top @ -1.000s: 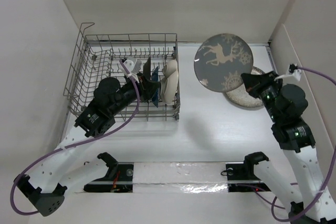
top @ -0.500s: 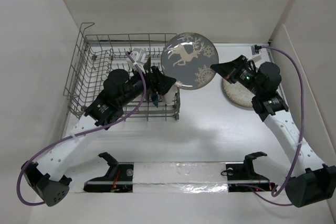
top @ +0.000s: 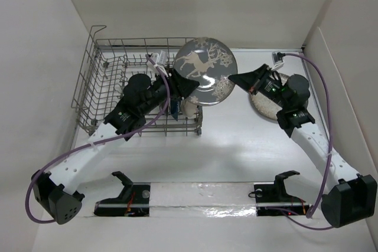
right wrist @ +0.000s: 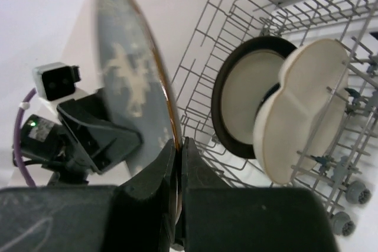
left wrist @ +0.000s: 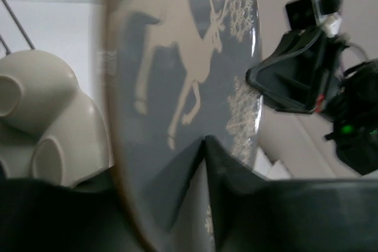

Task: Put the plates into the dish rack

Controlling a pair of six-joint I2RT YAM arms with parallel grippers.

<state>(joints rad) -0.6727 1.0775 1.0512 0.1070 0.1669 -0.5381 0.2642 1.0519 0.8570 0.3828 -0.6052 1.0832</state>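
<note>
Grey, with a pale reindeer and snowflakes printed on its face, the grey reindeer plate (top: 205, 72) hangs on edge in the air over the right end of the dish rack (top: 100, 81), between the two arms. The right hand (right wrist: 178, 144) is closed tight on the plate's rim, with its fingers (right wrist: 198, 175) pinching the thin edge from both sides. The left hand (top: 186, 90) reaches to the opposite rim with its fingers partway apart and straddling the edge. One finger (left wrist: 248, 193) lies close against the printed face, but whether the pair actually presses on the plate cannot be told, since that view is blurred and cuts the rim off at the bottom. Standing upright among the tines below are the cream three-section plate (right wrist: 301, 110) and, just behind it, the brown-rimmed plate (right wrist: 245, 92). A dark blue dish sits beside them and is mostly hidden by the left arm. On the tabletop (top: 236, 146) to the right, the speckled cream plate (top: 264, 108) lies flat, partly covered by the right arm.
</note>
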